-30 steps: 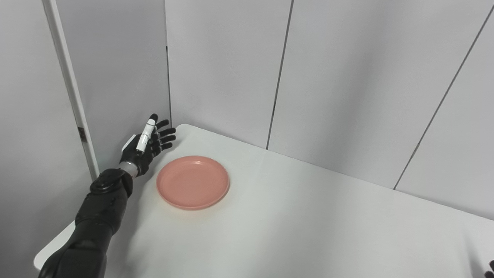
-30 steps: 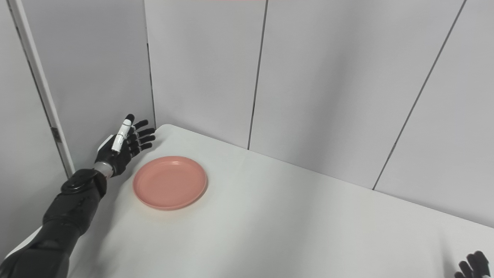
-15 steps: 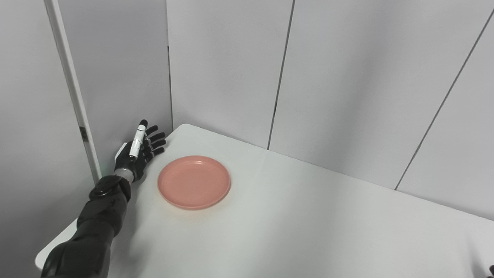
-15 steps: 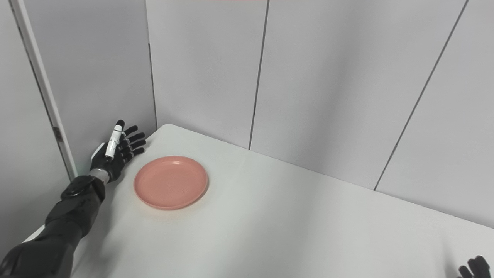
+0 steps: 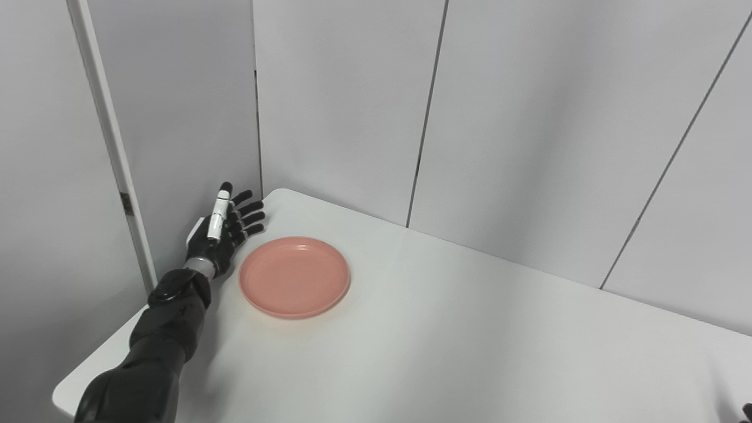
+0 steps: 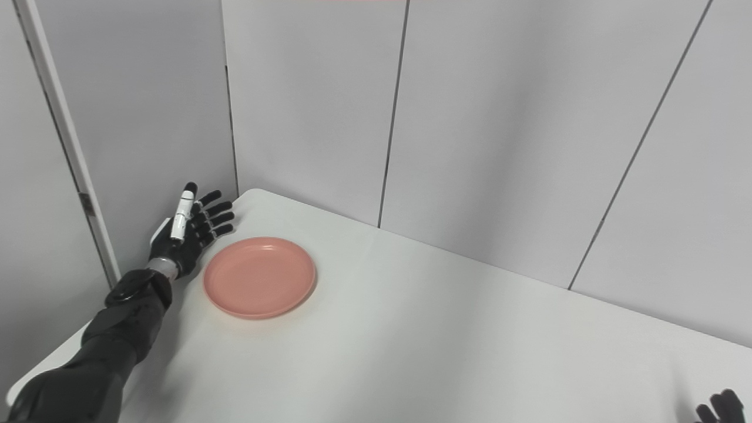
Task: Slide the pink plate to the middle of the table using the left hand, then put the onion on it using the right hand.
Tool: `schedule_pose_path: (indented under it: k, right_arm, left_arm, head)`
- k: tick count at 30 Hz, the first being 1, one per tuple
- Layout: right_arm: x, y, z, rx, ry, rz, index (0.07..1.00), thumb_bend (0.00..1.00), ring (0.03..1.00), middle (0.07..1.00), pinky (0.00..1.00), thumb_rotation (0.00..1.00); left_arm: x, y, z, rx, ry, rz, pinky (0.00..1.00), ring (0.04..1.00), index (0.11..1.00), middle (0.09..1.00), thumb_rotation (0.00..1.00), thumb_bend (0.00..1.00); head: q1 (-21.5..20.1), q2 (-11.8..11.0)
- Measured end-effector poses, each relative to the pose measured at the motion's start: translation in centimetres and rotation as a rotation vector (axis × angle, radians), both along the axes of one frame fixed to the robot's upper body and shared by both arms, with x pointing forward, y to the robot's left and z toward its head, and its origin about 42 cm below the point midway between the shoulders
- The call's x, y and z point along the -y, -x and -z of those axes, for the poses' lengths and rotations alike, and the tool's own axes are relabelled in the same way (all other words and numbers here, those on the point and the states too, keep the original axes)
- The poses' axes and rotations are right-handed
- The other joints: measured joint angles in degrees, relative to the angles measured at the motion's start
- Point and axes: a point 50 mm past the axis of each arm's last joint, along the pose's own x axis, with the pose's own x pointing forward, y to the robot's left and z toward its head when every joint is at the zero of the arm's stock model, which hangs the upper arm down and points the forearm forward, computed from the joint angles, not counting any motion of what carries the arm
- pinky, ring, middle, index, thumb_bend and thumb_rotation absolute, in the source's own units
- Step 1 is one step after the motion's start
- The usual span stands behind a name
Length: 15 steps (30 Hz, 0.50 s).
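Note:
A round pink plate (image 5: 294, 277) lies flat near the table's far left corner, with nothing on it. My left hand (image 5: 222, 235) stands open just left of the plate's rim, palm facing the plate and fingers stretched toward the wall; a narrow gap shows between palm and rim. Only the fingertips of my right hand (image 6: 718, 406) show at the bottom right corner of the right eye view, too little to tell their state. No onion is in view.
The white table (image 5: 446, 341) has its left edge close behind my left arm. Grey wall panels (image 5: 341, 106) stand right behind the table's far edge and corner.
My left hand dipped back toward the table's left edge, then moved right again and now stands closer to the plate's rim. The plate has not moved.

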Motion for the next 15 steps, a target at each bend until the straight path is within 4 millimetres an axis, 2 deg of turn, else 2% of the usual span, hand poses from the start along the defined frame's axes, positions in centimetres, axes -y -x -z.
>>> schedule_pose_path:
  k: [5,10,15]
  right_arm:
    - [-0.1,0.0,0.0,0.0,0.002,0.006,1.0,0.84,0.996,1.0,1.0,1.0]
    - [-0.1,0.0,0.0,0.0,0.002,0.007,1.0,0.84,0.99,1.0,1.0,1.0]
    - [-0.1,0.0,-0.1,-0.004,0.004,0.01,1.0,0.85,0.987,1.0,1.0,1.0]
  left_arm:
    - [1.3,-0.3,0.2,-0.001,-0.022,0.047,0.8,0.777,0.823,0.768,0.89,0.74]
    - [1.4,0.1,0.3,-0.004,-0.033,0.063,0.78,0.786,0.827,0.78,0.89,0.72]
    - [1.6,0.5,0.3,-0.009,-0.034,0.082,0.8,0.79,0.828,0.796,0.91,0.69]
  head:
    - [-0.1,0.0]
    - [-0.4,0.4]
    - [-0.4,1.1]
